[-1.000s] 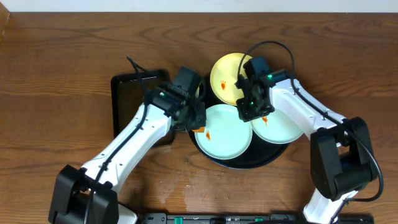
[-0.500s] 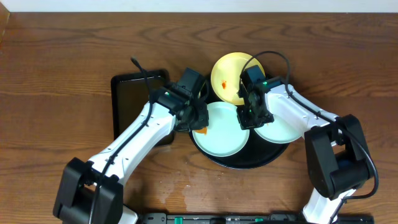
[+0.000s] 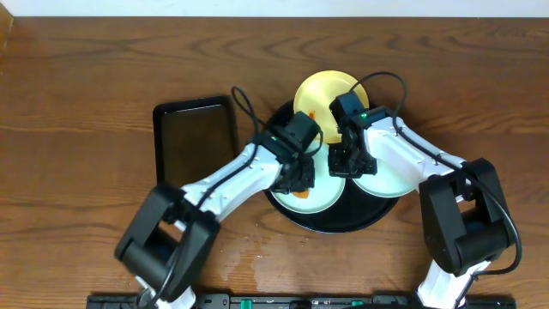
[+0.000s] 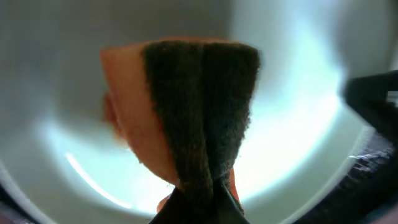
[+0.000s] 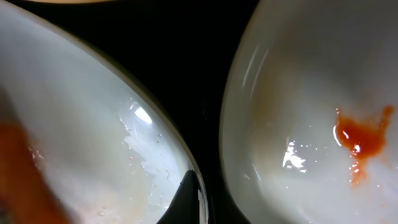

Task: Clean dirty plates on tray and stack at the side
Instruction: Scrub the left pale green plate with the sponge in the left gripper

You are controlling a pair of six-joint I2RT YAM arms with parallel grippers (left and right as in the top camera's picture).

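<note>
1. Three small plates lie flat and face up on the round black tray (image 3: 296, 216). The yellow plate (image 3: 319, 93) is at the far edge, the middle mint plate (image 3: 324, 196) is nearest, and the right mint plate (image 3: 388, 178) is beside it.
2. The right mint plate has an orange smear (image 5: 357, 134).
3. The left hand (image 3: 298, 177) pinches a folded orange sponge (image 4: 186, 112) and holds it on the middle mint plate.
4. The right hand (image 3: 345, 163) is closed. Its tip is at the middle mint plate's rim.
5. A rectangular black tray (image 3: 196, 142) lies on the table (image 3: 86, 69) to the left. Its long side points away from the robot.

Left arm (image 3: 244, 170) hid much of middle plate (image 3: 322, 197); right arm (image 3: 403, 146) covered right plate (image 3: 388, 182) edge. Sponge (image 4: 186, 112) close-up was blurred.
</note>
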